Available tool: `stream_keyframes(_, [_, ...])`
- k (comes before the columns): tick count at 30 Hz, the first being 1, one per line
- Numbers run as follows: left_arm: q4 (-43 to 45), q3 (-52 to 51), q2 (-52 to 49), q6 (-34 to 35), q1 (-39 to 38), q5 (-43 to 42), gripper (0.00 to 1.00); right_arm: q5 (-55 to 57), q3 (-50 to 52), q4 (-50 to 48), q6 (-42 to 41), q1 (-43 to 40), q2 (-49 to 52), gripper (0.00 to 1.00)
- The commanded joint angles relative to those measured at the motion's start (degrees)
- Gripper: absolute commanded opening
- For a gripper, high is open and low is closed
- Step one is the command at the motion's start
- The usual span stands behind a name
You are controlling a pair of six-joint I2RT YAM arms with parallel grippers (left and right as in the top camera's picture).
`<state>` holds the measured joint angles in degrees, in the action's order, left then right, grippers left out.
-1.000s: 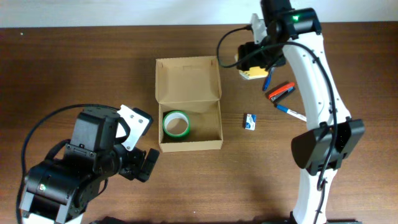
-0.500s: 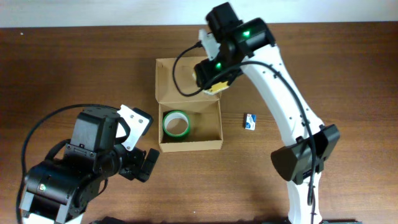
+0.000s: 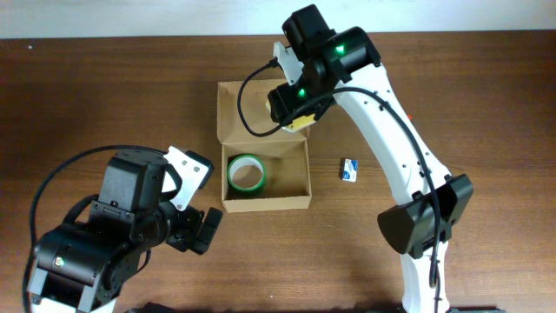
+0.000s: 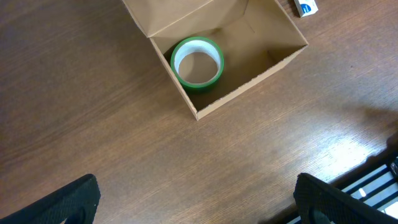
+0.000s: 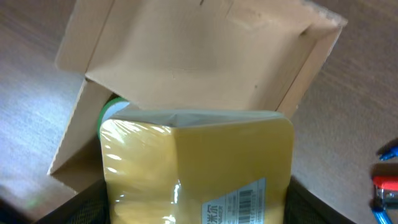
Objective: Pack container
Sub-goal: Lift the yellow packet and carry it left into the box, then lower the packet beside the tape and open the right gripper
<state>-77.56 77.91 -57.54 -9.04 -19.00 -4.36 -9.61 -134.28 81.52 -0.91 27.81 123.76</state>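
The tan cardboard container stands open at the table's middle, flap lid laid back, with a green tape roll inside. It also shows in the left wrist view, with the tape roll. My right gripper hangs over the container's back right corner, shut on a yellow shrink-wrapped packet with a barcode label; the container lies just beyond it. My left gripper is open and empty over bare table, near the container's front left.
A small blue and white item lies right of the container; it also shows in the left wrist view. Red and blue pens show at the right edge of the right wrist view. The right arm crosses the table's right side.
My right gripper carried the yellow packet from the table's back right leftward to above the container's back right corner, then settled slightly. The left arm has not moved.
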Motion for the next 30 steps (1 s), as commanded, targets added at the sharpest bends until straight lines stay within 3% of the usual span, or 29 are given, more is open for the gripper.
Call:
stream_keyframes(1, [0.2, 1.0, 0.0, -0.9, -0.1, -0.8, 1.0, -0.3, 4.1, -2.8, 0.0, 1.6, -4.4, 0.74])
stream_keyframes(11, [0.2, 1.0, 0.0, -0.9, -0.1, -0.8, 1.0, 4.5, 32.3, -19.5, -10.4, 9.1, -18.6, 0.73])
stream_keyframes(22, [0.2, 1.0, 0.0, -0.9, -0.1, -0.8, 1.0, 14.9, 44.8, -28.4, -22.6, 13.2, -19.1, 0.72])
stream_keyframes(30, [0.2, 1.0, 0.0, -0.9, -0.1, -0.8, 0.99, 15.1, 48.5, -33.4, -24.5, 13.0, -16.9, 0.7])
